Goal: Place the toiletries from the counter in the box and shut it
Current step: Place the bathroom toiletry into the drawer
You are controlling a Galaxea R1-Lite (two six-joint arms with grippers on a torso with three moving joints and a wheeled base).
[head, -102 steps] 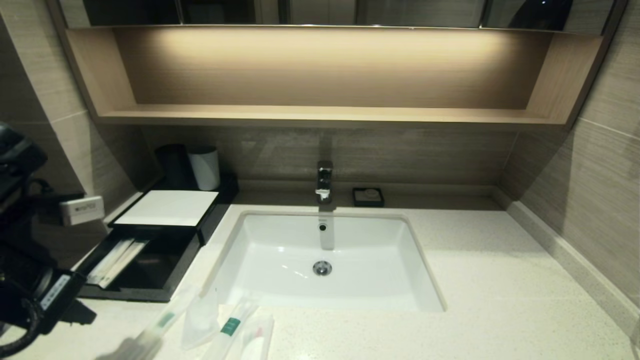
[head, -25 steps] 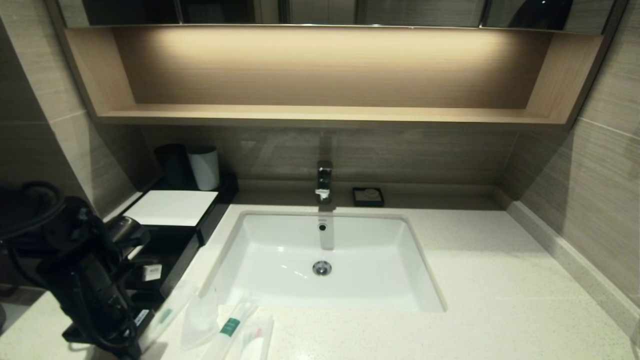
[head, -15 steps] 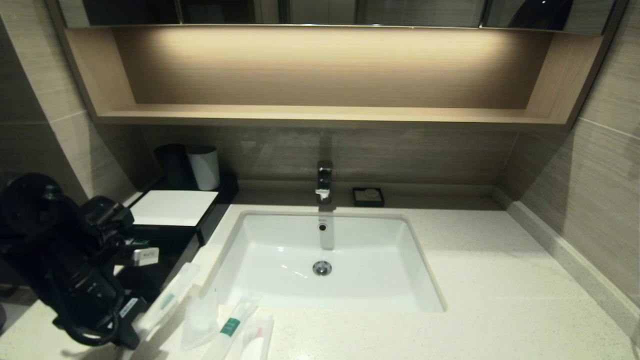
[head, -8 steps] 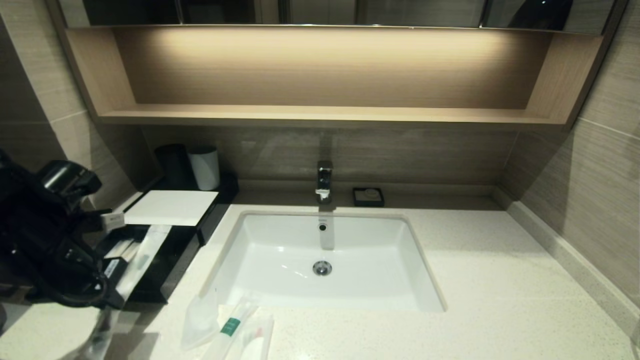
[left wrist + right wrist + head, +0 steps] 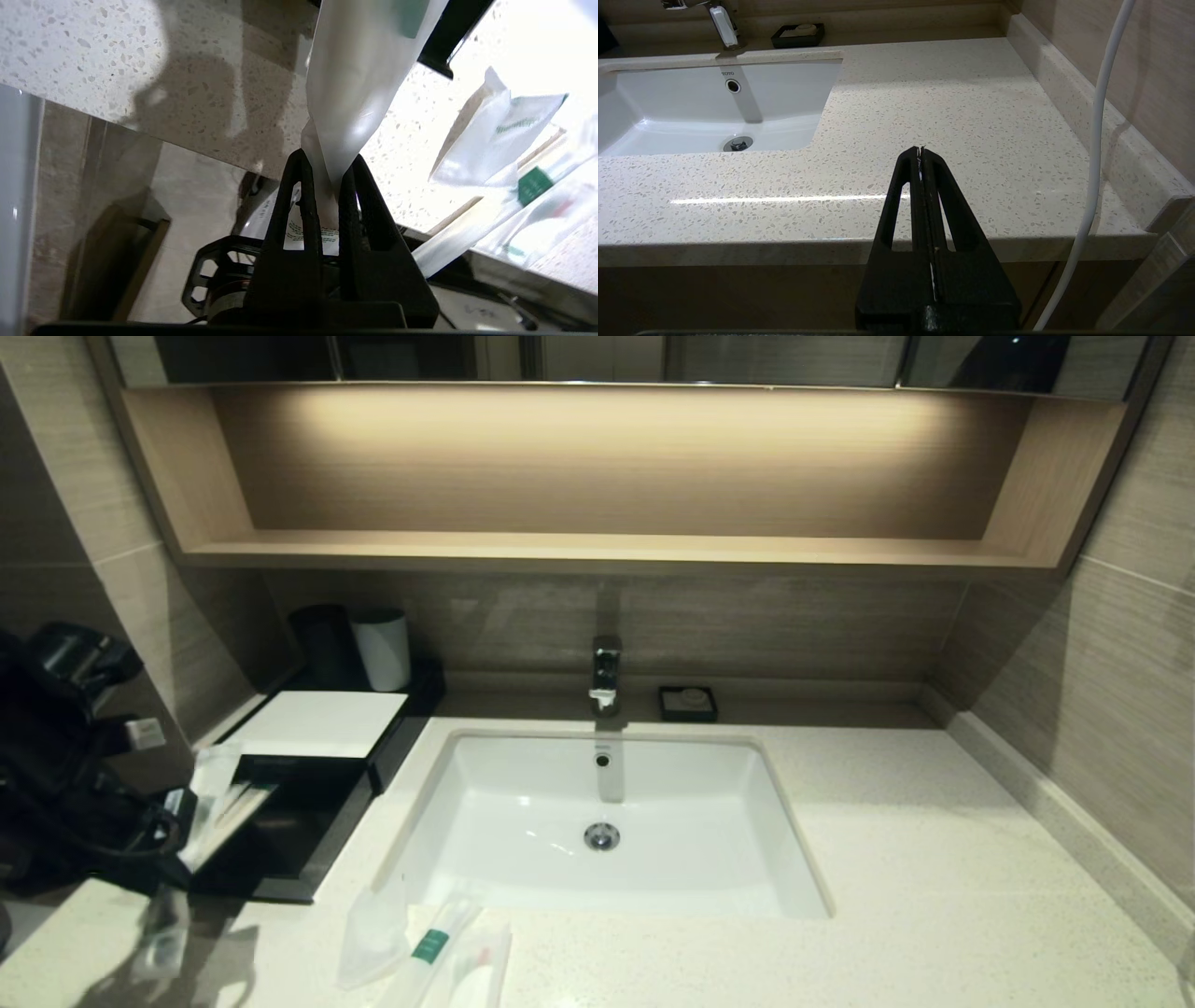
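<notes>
Nearest the robot, at the front edge of the counter (image 5: 887, 859), three toiletry packets lay in a loose cluster just in front of the sink (image 5: 523, 803): a flat translucent pouch (image 5: 372, 933), a long slim packet with a green band (image 5: 428, 945) beside it, and a pouch with red-green print (image 5: 478, 963) overlapping that one. In the left wrist view the same group showed off to one side, the flat pouch (image 5: 490, 140) partly raised and the green-banded one (image 5: 530, 186) below it.

At the counter's left front corner the left gripper (image 5: 327, 179) had its fingers pressed together on the end of another long slim packet (image 5: 359, 84), which stretched away from the jaws towards the black box. In the head view that held packet (image 5: 207, 793) hung at the left edge of the drawer (image 5: 280, 840), beside the dark bulk of the left arm (image 5: 56, 775). The drawer stood pulled out, with pale slim packets (image 5: 238, 807) lying along its left side.

The right gripper (image 5: 921, 154) was parked off the counter's right front edge, its fingers pressed shut on nothing.

Further back, the box (image 5: 317, 723) showed its flat white top panel. Behind it stood a black cup (image 5: 322, 644) and a white cup (image 5: 383, 649). The faucet (image 5: 605, 674) rose at the back of the sink, a small black soap dish (image 5: 687, 703) to its right, and the wooden shelf (image 5: 597, 553) ran above.
</notes>
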